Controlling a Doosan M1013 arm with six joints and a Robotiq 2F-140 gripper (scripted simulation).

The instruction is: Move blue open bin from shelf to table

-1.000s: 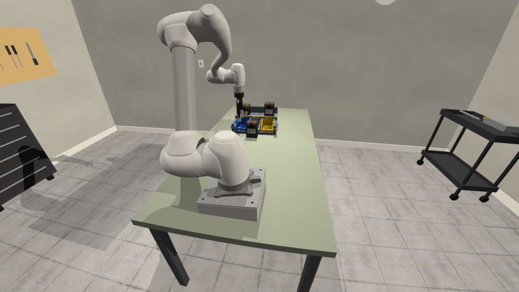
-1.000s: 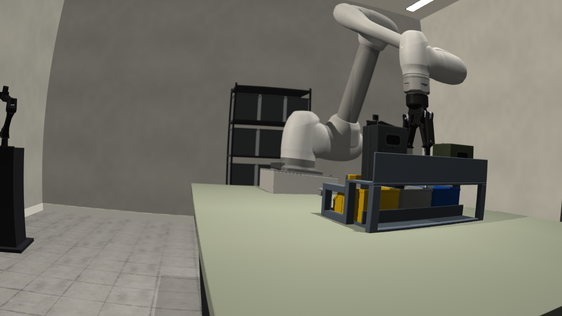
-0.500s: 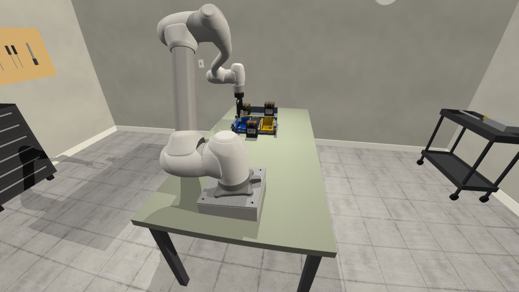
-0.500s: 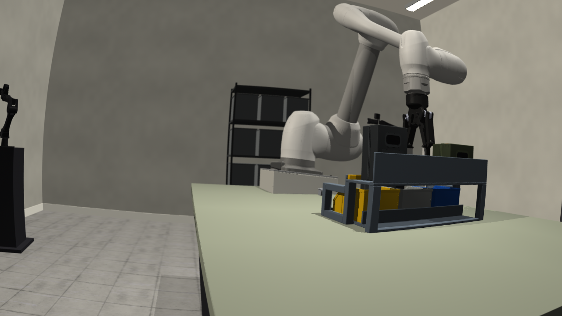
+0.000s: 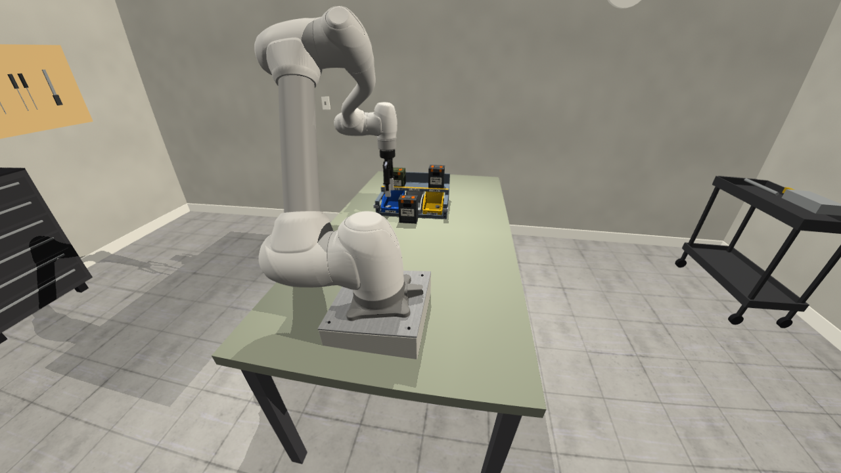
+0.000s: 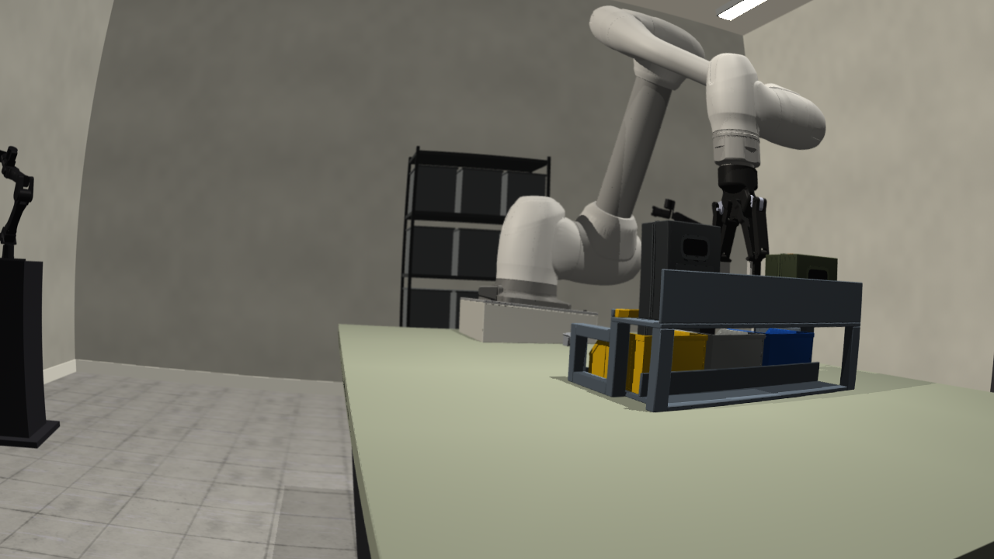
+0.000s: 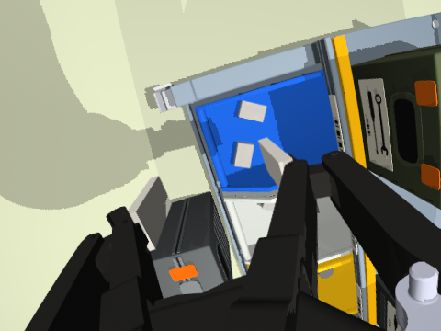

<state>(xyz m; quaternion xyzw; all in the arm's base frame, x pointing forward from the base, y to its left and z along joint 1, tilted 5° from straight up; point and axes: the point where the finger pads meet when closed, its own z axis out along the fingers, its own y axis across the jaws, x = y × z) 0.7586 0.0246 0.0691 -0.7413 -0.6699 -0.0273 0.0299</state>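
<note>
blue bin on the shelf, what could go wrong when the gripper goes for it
1. The half-open gripper hangs between two cases standing on the dark shelf frame, a dark grey case and an olive-green case. A sideways move could knock either one.
2. The blue open bin holds two loose pale blocks. Tilting it on the way out could spill them.
3. A grey bin sits right beside it, so dragging may shift that one.

arm (image 5: pixel 297 146): off-white, rounded joints | tool (image 6: pixel 742 258): black linkage fingers | base plinth (image 5: pixel 376 326): grey block
</note>
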